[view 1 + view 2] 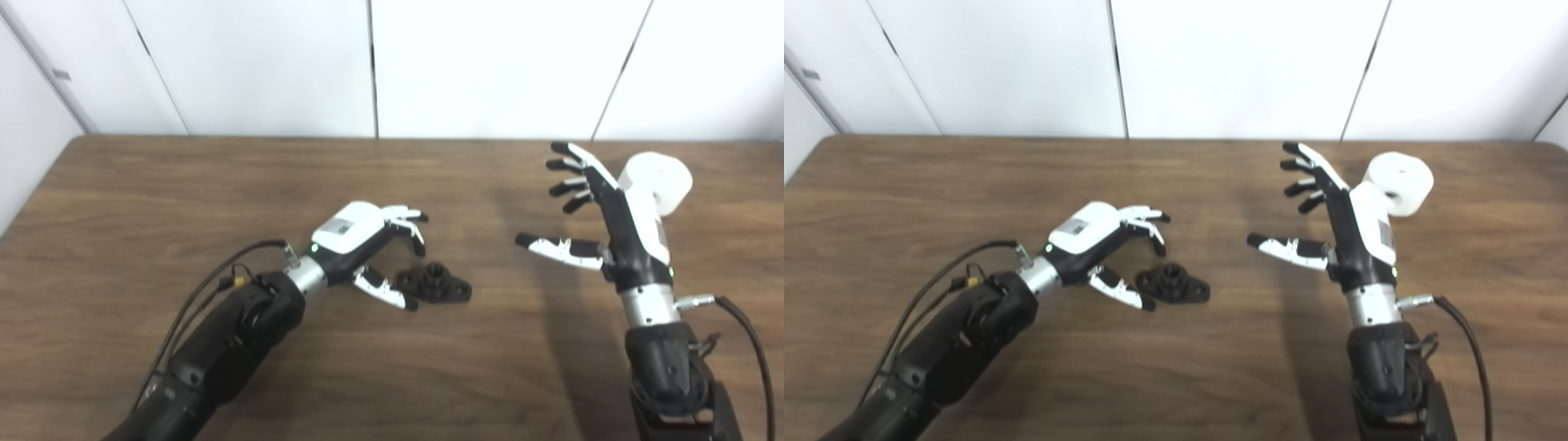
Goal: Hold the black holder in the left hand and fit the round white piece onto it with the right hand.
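Note:
The black holder (pixel 436 284) lies flat on the wooden table (pixel 184 202) near the middle, with a short round stub on top. My left hand (pixel 361 245) is open just left of it, fingers curled over its far side and thumb near its left end; I cannot tell if it touches. The round white piece (pixel 658 179), a thick roll, lies on the table at the right. My right hand (pixel 603 214) is open, raised, fingers spread, just left of the white piece and partly in front of it.
White wall panels (pixel 367 61) stand behind the table's far edge. Cables (pixel 202 294) trail from both wrists over the table.

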{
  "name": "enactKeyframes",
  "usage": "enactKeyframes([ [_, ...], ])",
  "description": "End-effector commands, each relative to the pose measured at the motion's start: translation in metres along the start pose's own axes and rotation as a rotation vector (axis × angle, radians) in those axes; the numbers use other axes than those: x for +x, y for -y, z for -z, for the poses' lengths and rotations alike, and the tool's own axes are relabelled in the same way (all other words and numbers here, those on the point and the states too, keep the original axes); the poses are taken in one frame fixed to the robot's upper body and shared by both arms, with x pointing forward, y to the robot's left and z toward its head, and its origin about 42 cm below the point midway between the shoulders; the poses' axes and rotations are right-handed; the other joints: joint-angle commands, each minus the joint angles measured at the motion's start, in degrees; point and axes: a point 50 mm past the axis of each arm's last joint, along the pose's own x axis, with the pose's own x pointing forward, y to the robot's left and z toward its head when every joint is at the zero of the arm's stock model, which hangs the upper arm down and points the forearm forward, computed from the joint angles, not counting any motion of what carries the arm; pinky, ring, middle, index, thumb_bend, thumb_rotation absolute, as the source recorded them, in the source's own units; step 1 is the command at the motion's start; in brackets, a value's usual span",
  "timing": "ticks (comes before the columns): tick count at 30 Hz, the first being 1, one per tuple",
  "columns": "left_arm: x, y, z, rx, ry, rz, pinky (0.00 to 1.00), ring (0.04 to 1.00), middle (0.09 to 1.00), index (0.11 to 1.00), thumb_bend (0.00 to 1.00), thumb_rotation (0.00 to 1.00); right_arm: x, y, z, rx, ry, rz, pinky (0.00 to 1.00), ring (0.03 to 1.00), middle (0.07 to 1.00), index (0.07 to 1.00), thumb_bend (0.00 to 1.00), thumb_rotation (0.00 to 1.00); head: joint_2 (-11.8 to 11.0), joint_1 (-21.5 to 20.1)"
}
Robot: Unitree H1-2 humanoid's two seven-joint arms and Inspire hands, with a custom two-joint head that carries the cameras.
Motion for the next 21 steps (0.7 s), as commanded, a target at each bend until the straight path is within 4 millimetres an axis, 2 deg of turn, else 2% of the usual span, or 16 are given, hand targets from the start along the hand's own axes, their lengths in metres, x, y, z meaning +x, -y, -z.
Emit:
enactKeyframes([
  [1,-0.0025,0.035,-0.0025,-0.017,-0.016,0.153,0.72,0.89,0.876,0.584,0.95,0.21,0.0117,0.0119,-0.0154,-0.005,0.078,0.052,0.47,0.619,0.763,0.853,0.6,0.16,0.05,0.0],
  [9,-0.0033,0.0355,0.0009,-0.006,-0.028,0.151,0.71,0.884,0.871,0.573,0.94,0.23,0.0115,0.0131,-0.0158,-0.007,0.082,0.056,0.47,0.615,0.761,0.852,0.6,0.16,0.29,-0.15],
  [14,-0.0042,0.0356,0.0033,0.002,-0.035,0.153,0.71,0.88,0.858,0.527,0.93,0.22,0.0113,0.0137,-0.016,-0.006,0.083,0.056,0.46,0.615,0.76,0.852,0.6,0.16,0.49,-0.17],
  [15,-0.0042,0.0357,0.004,0.001,-0.04,0.154,0.72,0.888,0.859,0.503,0.69,0.14,0.0113,0.0138,-0.0159,-0.005,0.083,0.056,0.46,0.614,0.76,0.853,0.6,0.16,0.49,-0.17],
  [16,-0.0042,0.0357,0.0045,0.0,-0.045,0.155,0.72,0.889,0.856,0.494,0.61,0.11,0.0115,0.0138,-0.0158,-0.004,0.083,0.056,0.46,0.615,0.76,0.853,0.6,0.16,0.53,-0.14],
  [18,-0.0043,0.0358,0.0052,0.008,-0.047,0.156,0.73,0.89,0.85,0.485,0.54,0.08,0.0117,0.0138,-0.0157,-0.004,0.083,0.056,0.46,0.613,0.757,0.852,0.6,0.16,0.53,-0.14],
  [21,-0.0041,0.0369,0.0067,0.02,-0.053,0.154,0.74,0.883,0.826,0.479,0.52,0.08,0.0122,0.0135,-0.0154,-0.004,0.085,0.055,0.46,0.612,0.758,0.853,0.6,0.16,0.46,-0.19],
])
